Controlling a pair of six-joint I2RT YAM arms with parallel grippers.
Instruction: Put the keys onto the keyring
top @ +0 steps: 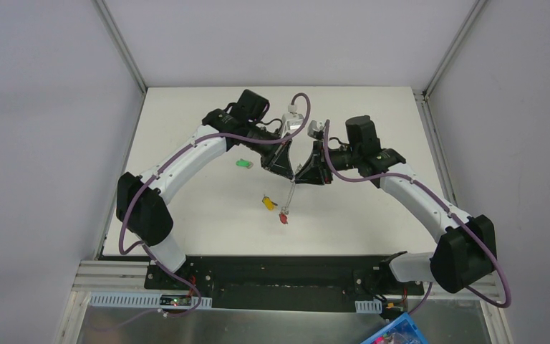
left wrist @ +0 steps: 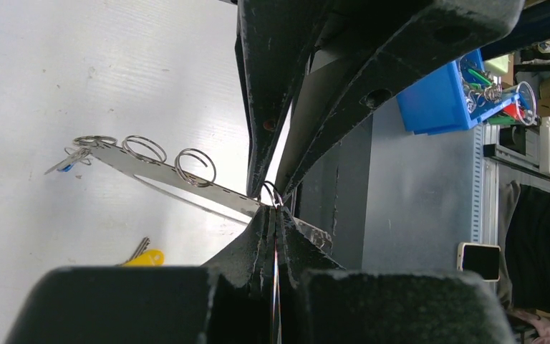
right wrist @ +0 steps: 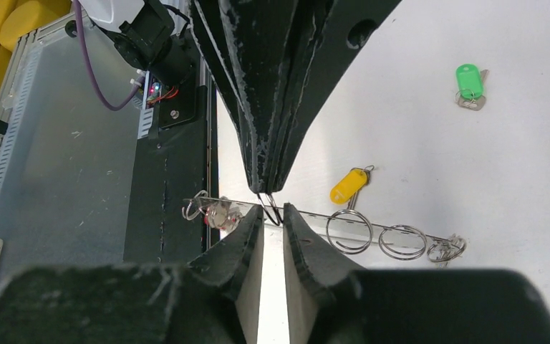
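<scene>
Keyring strip (left wrist: 165, 174): thin metal bar with wire loops, held up off the tabletop (top: 200, 122) between both arms, middle of the top view.
Left end effector (left wrist: 276, 215): clenched tight on one loop of the strip.
Right end effector (right wrist: 272, 218): released-ish, narrow gap showing, straddling that same loop.
Red key (right wrist: 215, 213): looks hooked on the end loop, left of centre in the right wrist view.
Blue key (left wrist: 66, 166): on the other end loop, left edge of the left wrist view.
Yellow key (right wrist: 348, 186): loose on the tabletop, just above the strip in frame.
Green key (right wrist: 470, 80): loose too, upper right.
Handling guess: tiny, light, stiff, probably skittery. Best pinched by the plastic head, hole end left free.
Blue bin (left wrist: 433, 104): upper right of the left wrist view, spare rings and coloured bits inside, can't make out more.
</scene>
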